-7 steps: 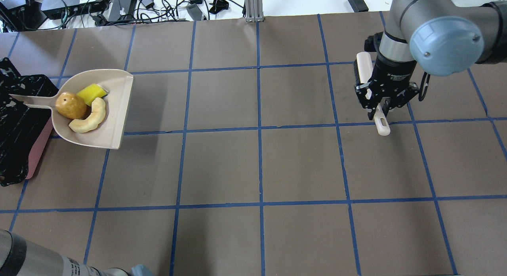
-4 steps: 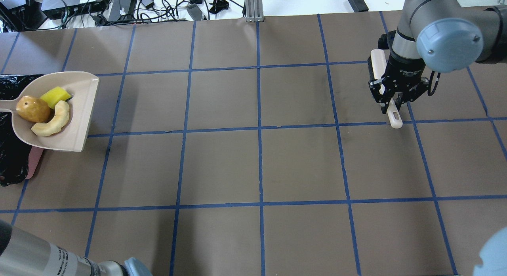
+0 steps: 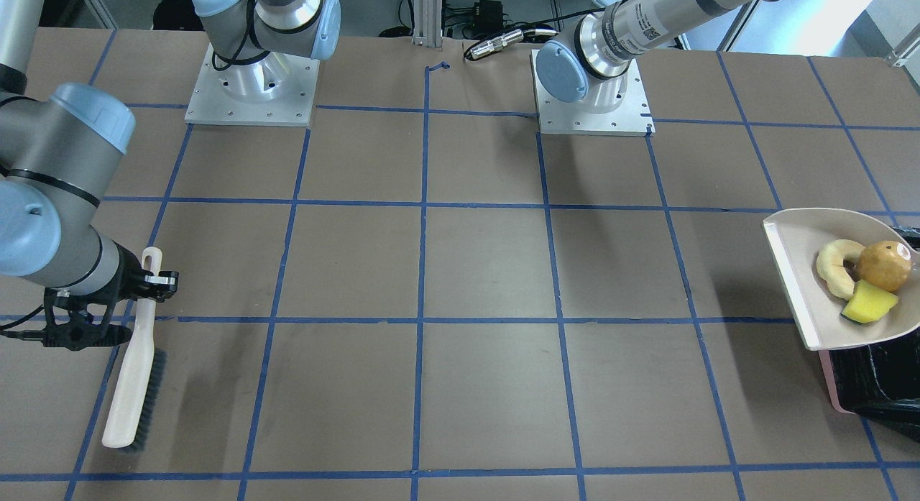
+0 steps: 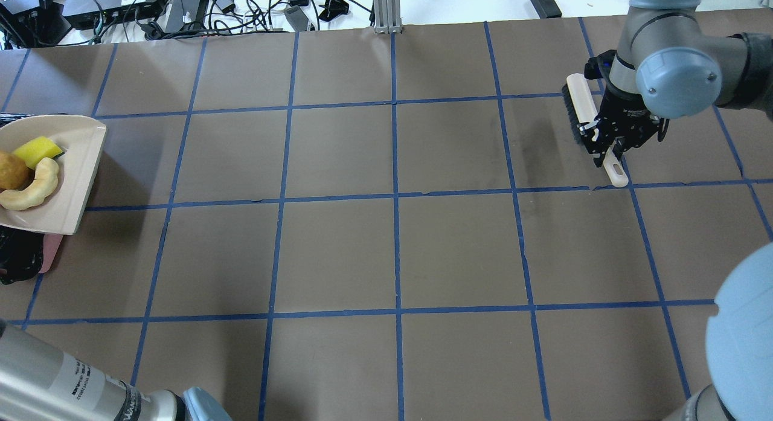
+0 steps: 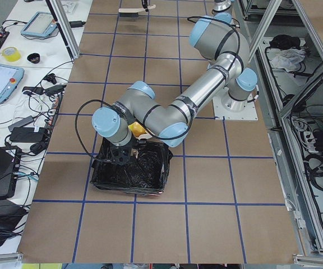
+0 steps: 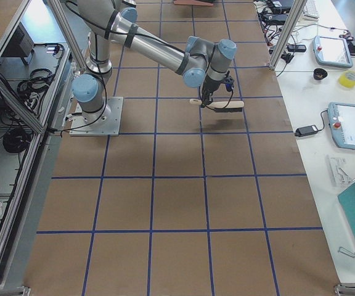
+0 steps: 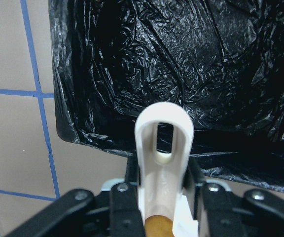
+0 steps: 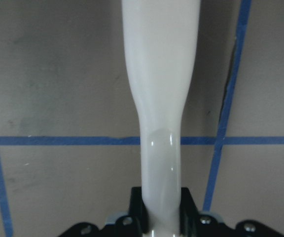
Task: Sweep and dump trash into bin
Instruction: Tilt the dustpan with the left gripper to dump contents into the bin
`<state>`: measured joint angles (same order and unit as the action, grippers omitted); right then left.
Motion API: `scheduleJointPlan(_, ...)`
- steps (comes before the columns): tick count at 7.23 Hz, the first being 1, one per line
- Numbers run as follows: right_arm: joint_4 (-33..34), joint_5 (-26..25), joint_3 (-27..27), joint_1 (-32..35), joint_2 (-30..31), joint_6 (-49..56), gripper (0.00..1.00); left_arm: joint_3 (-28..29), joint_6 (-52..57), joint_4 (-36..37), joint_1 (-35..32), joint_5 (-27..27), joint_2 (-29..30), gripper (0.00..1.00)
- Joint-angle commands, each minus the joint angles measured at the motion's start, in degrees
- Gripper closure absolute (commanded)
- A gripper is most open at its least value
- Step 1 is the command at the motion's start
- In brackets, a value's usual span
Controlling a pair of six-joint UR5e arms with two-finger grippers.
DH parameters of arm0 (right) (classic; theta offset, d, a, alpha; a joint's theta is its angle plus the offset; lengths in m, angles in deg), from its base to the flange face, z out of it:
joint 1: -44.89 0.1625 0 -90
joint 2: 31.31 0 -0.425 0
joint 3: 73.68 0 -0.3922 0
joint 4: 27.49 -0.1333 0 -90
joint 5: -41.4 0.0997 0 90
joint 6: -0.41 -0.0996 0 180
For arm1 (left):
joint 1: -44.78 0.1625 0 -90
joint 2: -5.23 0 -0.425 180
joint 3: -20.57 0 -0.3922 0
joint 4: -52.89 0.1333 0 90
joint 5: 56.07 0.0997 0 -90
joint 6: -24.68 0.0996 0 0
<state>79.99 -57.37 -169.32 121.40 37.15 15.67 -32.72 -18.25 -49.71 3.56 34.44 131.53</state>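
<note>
My left gripper (image 7: pixel 164 180) is shut on the handle (image 7: pixel 164 128) of the beige dustpan (image 4: pixel 72 179). It holds the pan above the near end of the bin (image 7: pixel 181 64), a pink-sided box (image 3: pixel 830 379) lined with a black bag (image 4: pixel 15 258). The orange-brown lump (image 4: pixel 11 170), pale crescent (image 4: pixel 33 188) and yellow wedge (image 4: pixel 37 150) lie in the pan, which also shows in the front-facing view (image 3: pixel 798 271). My right gripper (image 4: pixel 610 148) is shut on the handle of a white brush (image 4: pixel 583 104) far from the bin, over the table.
Brown table surface with a blue tape grid (image 4: pixel 395 194). Cables and power bricks (image 4: pixel 181 7) lie beyond the far edge. The arm bases (image 3: pixel 251 84) stand at the robot's side. The brush bristles (image 3: pixel 152 393) hang close to the table.
The dustpan with the three pieces has moved left, over the bin and partly out of the overhead view. My right gripper has carried the brush a little to the right and farther back.
</note>
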Motion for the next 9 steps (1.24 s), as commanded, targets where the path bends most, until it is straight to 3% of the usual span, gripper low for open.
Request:
scheduleJointPlan(1, 1.9, -0.8, -0.2, -3.1, -1.8, 2.7, 1.0, 8.2, 1.6, -4.8, 1.9, -0.3, 3.8, 1.0)
scheduleJointPlan(6, 2.2, -0.5, -1.6, -3.4, -2.1, 2.1, 1.0, 19.3, 3.9, -6.0, 5.5, -0.8, 11.1, 1.0)
scheduleJointPlan(9, 3.2, -1.1, -2.3, -3.4, -2.7, 0.9, 1.0, 20.5, 5.0, -1.5, 6.9, -0.4, 11.9, 1.0)
